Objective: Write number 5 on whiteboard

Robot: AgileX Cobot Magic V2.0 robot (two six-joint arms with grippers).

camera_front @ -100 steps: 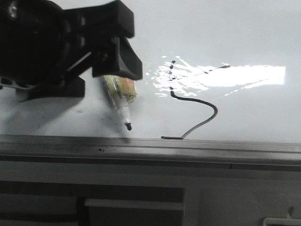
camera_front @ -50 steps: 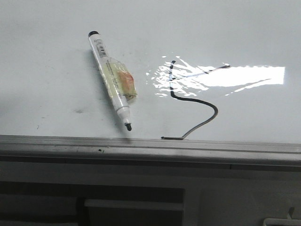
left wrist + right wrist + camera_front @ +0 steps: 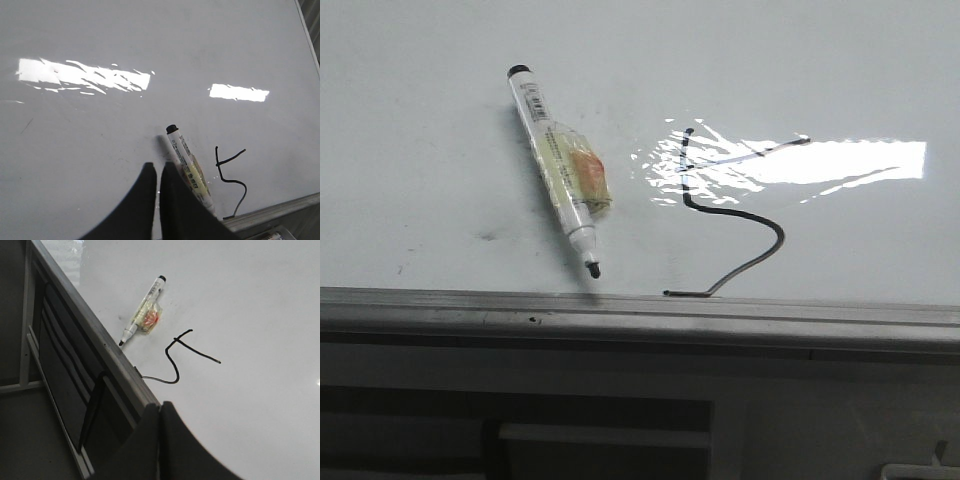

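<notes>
Front view shows the number 5 (image 3: 730,215) drawn on the whiteboard (image 3: 440,120), toward 3 o'clock near the grey frame edge (image 3: 640,308): upright stroke, belly, tail and top bar all present. The marker (image 3: 558,170) lies uncapped at 9 o'clock from the figure, apart from it. Both the left gripper (image 3: 157,172) and right gripper (image 3: 160,412) have jaws pressed together, holding nothing. Writing looks finished; nothing obvious remains.

Thin black hand-drawn marker line (image 3: 735,215) on glossy white board (image 3: 430,160); white marker pen (image 3: 555,170), black-tipped, wrapped in yellowish-orange tape.
</notes>
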